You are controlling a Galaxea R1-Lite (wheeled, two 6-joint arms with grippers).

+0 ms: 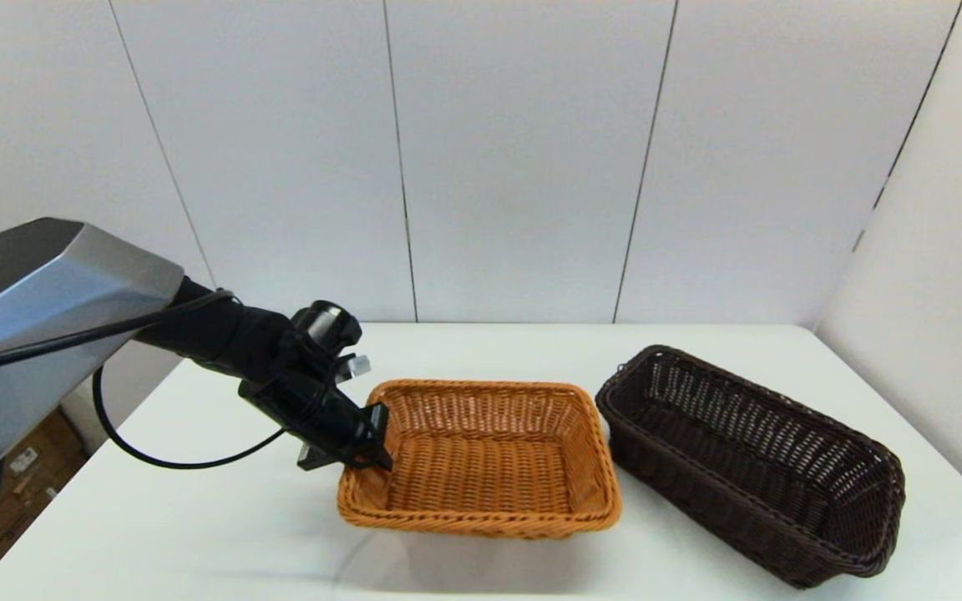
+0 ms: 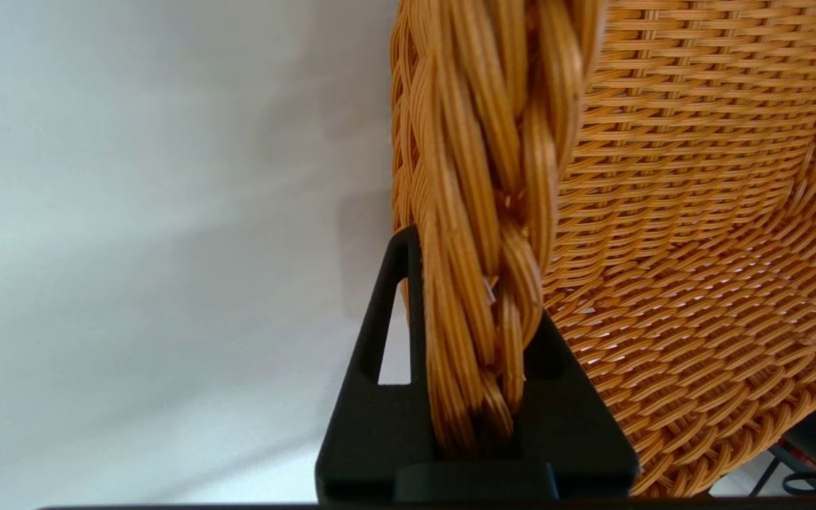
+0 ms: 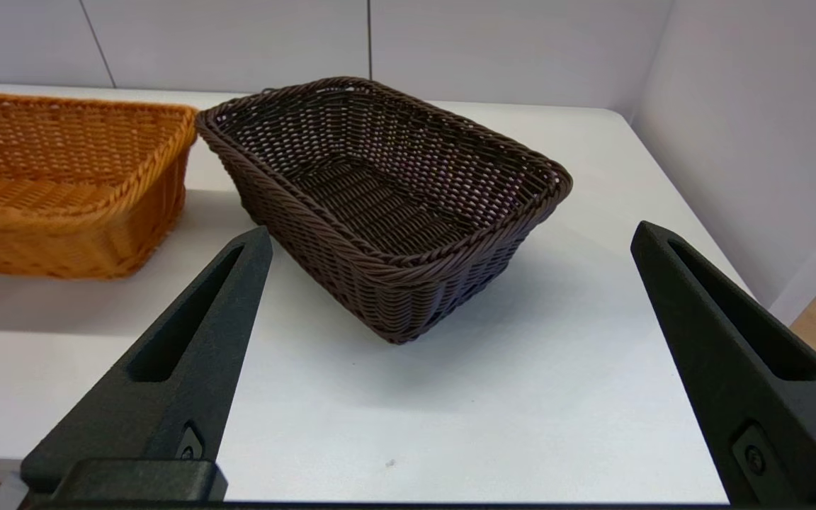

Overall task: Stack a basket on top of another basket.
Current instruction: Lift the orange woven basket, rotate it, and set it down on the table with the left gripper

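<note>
The orange-tan basket (image 1: 481, 467) stands at the table's middle. My left gripper (image 1: 377, 438) is shut on the braided rim of its left short side. In the left wrist view the gripper (image 2: 475, 283) pinches that rim, one finger outside and one inside the basket (image 2: 698, 212). The dark brown basket (image 1: 748, 467) lies to the right, turned at an angle, and nothing holds it. My right gripper (image 3: 452, 232) does not show in the head view. In the right wrist view it stands wide open near the table's front edge, short of the dark basket (image 3: 387, 191), with the orange-tan basket (image 3: 61, 177) beside that.
The white table (image 1: 197, 517) meets a panelled wall at the back and a side wall (image 1: 949, 292) close to the dark basket on the right. The left arm's cable (image 1: 164, 459) hangs over the table's left part.
</note>
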